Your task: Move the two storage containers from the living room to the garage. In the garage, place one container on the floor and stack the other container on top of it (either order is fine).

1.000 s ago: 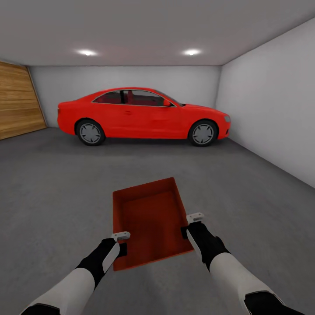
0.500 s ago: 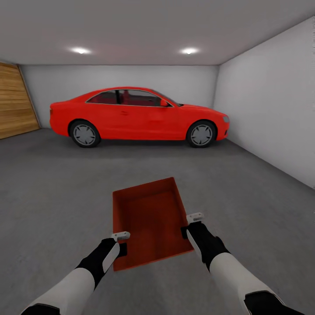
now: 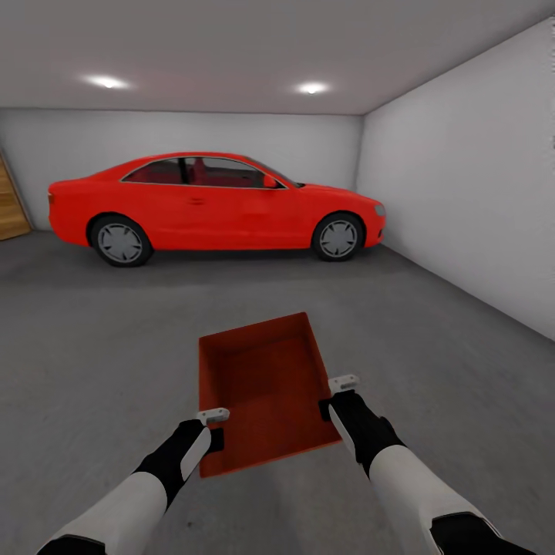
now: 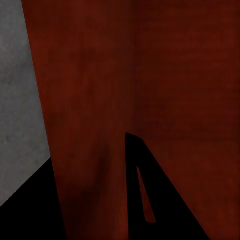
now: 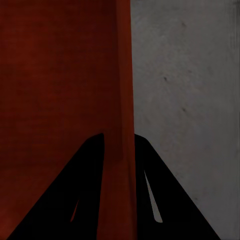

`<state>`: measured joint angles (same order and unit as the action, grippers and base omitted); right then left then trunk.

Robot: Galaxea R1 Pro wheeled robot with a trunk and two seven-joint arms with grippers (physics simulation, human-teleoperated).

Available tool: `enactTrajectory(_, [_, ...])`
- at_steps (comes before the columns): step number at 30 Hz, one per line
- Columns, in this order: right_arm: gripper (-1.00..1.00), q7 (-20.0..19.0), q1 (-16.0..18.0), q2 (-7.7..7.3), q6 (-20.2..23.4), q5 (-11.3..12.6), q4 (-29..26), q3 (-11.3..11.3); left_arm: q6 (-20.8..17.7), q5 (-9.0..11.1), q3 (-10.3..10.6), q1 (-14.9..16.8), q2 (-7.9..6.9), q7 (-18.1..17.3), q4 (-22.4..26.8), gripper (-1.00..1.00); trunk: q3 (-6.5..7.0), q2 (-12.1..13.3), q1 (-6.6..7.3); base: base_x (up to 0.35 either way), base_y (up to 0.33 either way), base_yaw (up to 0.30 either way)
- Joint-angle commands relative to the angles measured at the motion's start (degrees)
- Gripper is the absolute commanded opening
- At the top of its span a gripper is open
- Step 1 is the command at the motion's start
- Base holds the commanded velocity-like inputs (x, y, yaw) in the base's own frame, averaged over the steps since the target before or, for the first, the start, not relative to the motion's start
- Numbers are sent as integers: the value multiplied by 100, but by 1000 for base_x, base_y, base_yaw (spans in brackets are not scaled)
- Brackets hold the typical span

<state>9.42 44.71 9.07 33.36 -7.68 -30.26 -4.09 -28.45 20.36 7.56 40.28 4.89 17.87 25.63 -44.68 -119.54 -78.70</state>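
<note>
Room: bare floor [image 3: 92, 339] ahead, wall [image 3: 478, 185] right, car [image 3: 212, 202] beyond.
Container [image 3: 262, 385]: long axis toward car.
Left tool [image 3: 214, 428], right tool [image 3: 330, 395]: each clamped on a side wall.

Orange-red storage container [image 3: 262, 385], plain, darker inside. Dark grey floor [image 3: 100, 347] — matt, faintly mottled. Bright red car [image 3: 216, 204] with dark windows and silver-grey wheels. White walls [image 3: 462, 193], pale grey ceiling [image 3: 231, 46]. Sliver of warm brown wooden door [image 3: 9, 204]. Black grippers with black fingertips — left gripper [image 3: 213, 428], right gripper [image 3: 336, 395].
</note>
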Motion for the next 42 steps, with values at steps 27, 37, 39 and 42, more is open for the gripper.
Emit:
enactTrajectory(27, [-100, -239, 3, 16, -128, 364, -15, 32, -20, -23, -70, -2, 3, -1, -21, -100, 1, 0, 0, 336, 36, -248])
enactTrajectory(37, [-100, -239, 4, 15, -128, 364, 18, 32, -20, -20, -70, -2, 3, -3, -18, -100, 1, 0, 0, 337, 26, -293])
enactTrajectory(39, [-100, -239, 3, 15, -128, 364, 19, 32, -20, -20, -70, -2, 3, -3, -16, -100, 1, 0, 0, 336, 77, -296])
enactTrajectory(42, [-100, -239, 4, 16, -128, 364, 20, 32, -20, -22, -70, -2, 5, -3, -18, -100, 1, 0, 0, 337, 58, -296])
